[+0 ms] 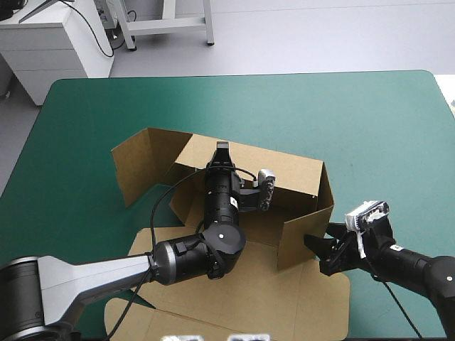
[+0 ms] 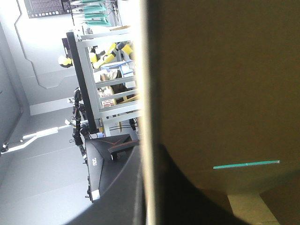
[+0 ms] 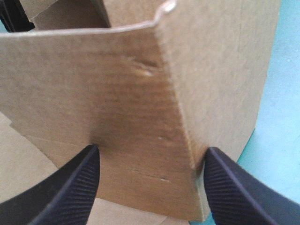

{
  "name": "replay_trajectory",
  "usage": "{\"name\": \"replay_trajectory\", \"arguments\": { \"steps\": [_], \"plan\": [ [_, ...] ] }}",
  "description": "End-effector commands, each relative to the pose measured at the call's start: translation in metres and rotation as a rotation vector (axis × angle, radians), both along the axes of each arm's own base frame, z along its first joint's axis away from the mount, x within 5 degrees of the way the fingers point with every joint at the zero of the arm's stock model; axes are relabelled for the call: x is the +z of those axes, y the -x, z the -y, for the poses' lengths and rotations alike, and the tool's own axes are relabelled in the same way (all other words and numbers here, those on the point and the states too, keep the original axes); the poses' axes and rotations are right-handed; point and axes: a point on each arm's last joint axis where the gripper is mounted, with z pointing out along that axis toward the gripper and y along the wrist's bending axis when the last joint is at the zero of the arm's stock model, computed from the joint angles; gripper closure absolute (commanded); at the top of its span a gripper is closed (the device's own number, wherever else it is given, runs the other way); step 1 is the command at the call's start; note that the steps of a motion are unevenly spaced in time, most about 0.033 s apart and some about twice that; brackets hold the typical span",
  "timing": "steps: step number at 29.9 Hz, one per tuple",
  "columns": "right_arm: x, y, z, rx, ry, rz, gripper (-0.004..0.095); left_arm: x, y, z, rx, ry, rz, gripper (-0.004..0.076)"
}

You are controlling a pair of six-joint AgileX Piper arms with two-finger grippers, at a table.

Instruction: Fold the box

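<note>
Left gripper [image 1: 222, 148] pinching the brown box's [image 1: 288, 177] far wall, its fingers mostly hidden by board.
Right gripper [image 1: 321, 250] spread wide, astride the box's near corner (walls up, lid flat); the box sits mid-table [image 1: 355, 114].

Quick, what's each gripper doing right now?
Left gripper: shut on the box, at its far wall's top edge.
Right gripper: open, astride the box's near right corner.

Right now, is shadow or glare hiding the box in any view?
High view: even light, box plain. Left wrist view: box wall close up, dark with shadow low down. Right wrist view: shadow on the box between the open right gripper's fingers, glare along its top edge.
</note>
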Motion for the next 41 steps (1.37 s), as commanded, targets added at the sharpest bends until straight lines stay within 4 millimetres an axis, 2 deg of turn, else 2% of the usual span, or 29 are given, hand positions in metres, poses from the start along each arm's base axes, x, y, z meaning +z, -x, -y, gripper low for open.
{"name": "replay_trajectory", "arguments": {
  "steps": [1, 16, 20, 24, 30, 41],
  "plan": [
    [0.009, -0.005, -0.004, -0.034, -0.023, 0.058, 0.0315, 0.013, 0.002, -0.004, 0.002, 0.048, 0.01, 0.0732],
    [0.012, -0.006, -0.026, -0.082, 0.009, 0.134, 0.0321, 0.014, 0.002, -0.003, -0.001, 0.046, 0.016, 0.0731],
    [-0.002, -0.009, -0.03, -0.074, 0.046, 0.094, 0.0321, 0.018, 0.001, -0.002, 0.003, 0.065, 0.017, 0.0731],
    [-0.017, -0.017, -0.035, -0.076, 0.095, 0.051, 0.0321, 0.031, 0.0, 0.002, 0.005, 0.11, 0.02, 0.0708],
    [-0.029, -0.027, -0.047, -0.098, 0.138, 0.038, 0.0321, 0.044, 0.0, 0.006, 0.017, 0.182, -0.007, 0.0708],
    [-0.02, -0.022, -0.067, -0.222, 0.093, 0.169, 0.0325, 0.04, 0.001, 0.009, -0.001, 0.215, -0.062, 0.0708]
  ]
}}
